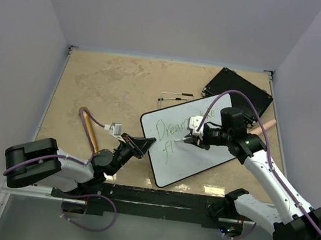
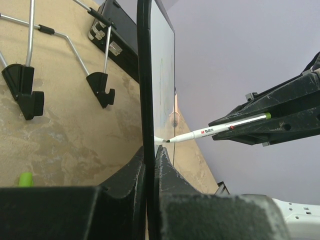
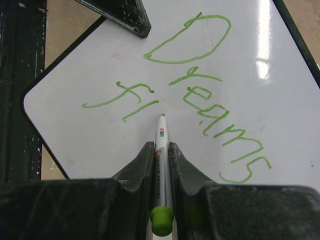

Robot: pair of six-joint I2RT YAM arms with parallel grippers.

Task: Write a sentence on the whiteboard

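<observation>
Right pincer (image 3: 161, 145) grips a slim white green-capped marker (image 3: 161, 132), long axis pointing straight ahead, tip meeting the glossy white black-framed whiteboard (image 3: 100, 142) just beside the green "fl" strokes (image 3: 131, 97); left pincer (image 2: 150, 154) clamps the board's edge opposite.

Overhead plus close wrist views of whiteboard (image 1: 178, 163)
</observation>
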